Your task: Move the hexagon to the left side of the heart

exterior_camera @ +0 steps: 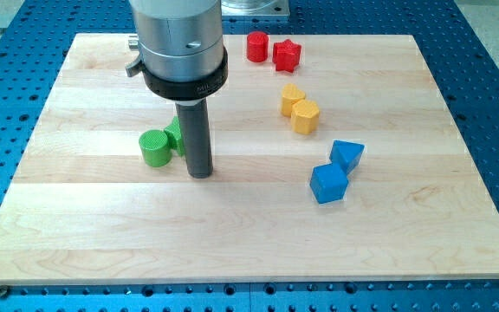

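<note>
Where the rod comes down from the grey arm housing near the counter's (76, 260) top-left quarter, my tip (199, 175) rests on the wood just beside the green pair, at their lower right. The green cylinder (155, 148) stands to the view's left of the rod, and a second green block (177, 135), shape unclear because the rod hides part of it, sits touching it on the right, tight against the rod. There is no gripper on this arm, only the bare rod, so nothing is spread, pressed together or pinching.

The two yellow blocks sit right of the counter's centre, touching each other: the yellow heart (292, 100) above and the yellow hexagon (305, 115) just below and to its right. Near the top edge a red cylinder (257, 47) and a red star (287, 55) stand side by side, a small gap between them. Toward the right edge, a blue triangular block (346, 156) leans over a blue cube (328, 184), the two in contact.
</note>
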Action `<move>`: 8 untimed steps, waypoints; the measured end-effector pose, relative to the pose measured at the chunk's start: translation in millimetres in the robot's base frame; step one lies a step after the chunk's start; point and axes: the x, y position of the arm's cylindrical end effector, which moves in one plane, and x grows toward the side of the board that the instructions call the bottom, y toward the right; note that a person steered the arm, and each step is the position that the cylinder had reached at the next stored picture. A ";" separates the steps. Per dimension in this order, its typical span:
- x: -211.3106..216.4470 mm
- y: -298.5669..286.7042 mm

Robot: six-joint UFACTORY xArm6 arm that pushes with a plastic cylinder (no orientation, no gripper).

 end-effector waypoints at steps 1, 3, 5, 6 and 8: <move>0.0 0.0; 1.6 3.3; -56.5 87.8; -72.3 72.0; -69.2 110.7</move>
